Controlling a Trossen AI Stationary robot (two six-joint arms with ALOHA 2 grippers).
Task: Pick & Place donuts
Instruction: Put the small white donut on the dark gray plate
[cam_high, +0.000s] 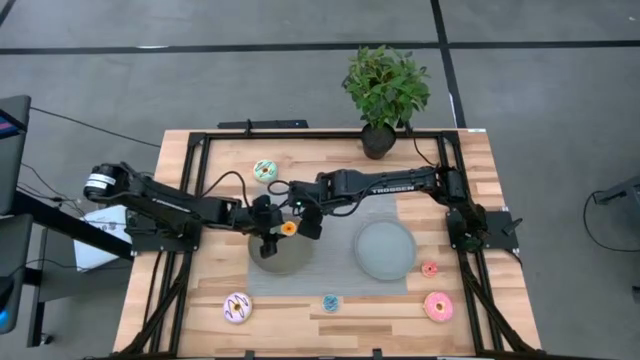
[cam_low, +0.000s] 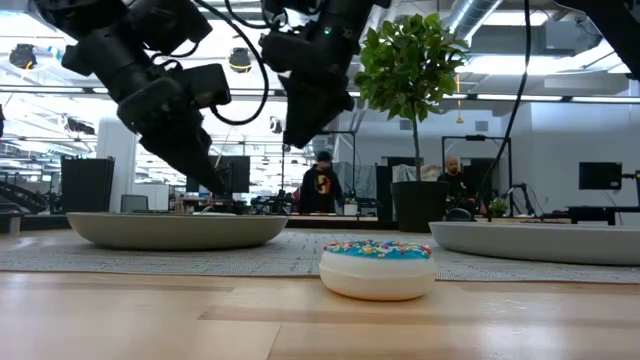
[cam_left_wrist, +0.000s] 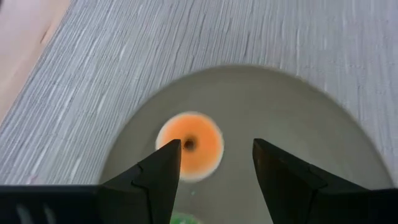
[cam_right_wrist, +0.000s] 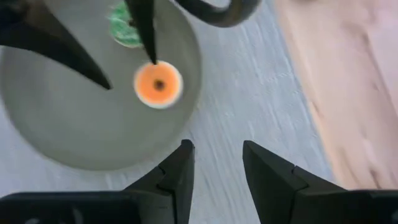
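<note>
An orange-iced donut (cam_left_wrist: 189, 144) lies flat on the left grey plate (cam_left_wrist: 298, 124), and a green donut (cam_right_wrist: 124, 28) lies on the same plate beside it. My left gripper (cam_left_wrist: 214, 146) hangs open just above this plate, slanting down, with one fingertip (cam_left_wrist: 173, 149) at the orange donut's edge and the other clear of it. My right gripper (cam_right_wrist: 217, 146) is open with nothing in it, above the grey mat (cam_right_wrist: 249, 93) just off the plate's rim. In the high view both grippers (cam_high: 270, 245) (cam_high: 300, 215) meet over the left plate (cam_high: 285, 262). My left gripper stands open over the orange donut, one fingertip (cam_right_wrist: 151, 59) at the donut's rim (cam_left_wrist: 168, 134). I cannot tell whether it touches the donut. The donut rests flat on the plate.
A second grey plate (cam_high: 385, 250) sits on the mat's right. On the wood lie a green-white donut (cam_high: 265, 170), a purple-white donut (cam_high: 237, 308), a blue donut (cam_high: 330, 302), a small red donut (cam_high: 430, 268) and a pink donut (cam_high: 438, 306). A potted plant (cam_high: 385, 95) stands at the far edge.
</note>
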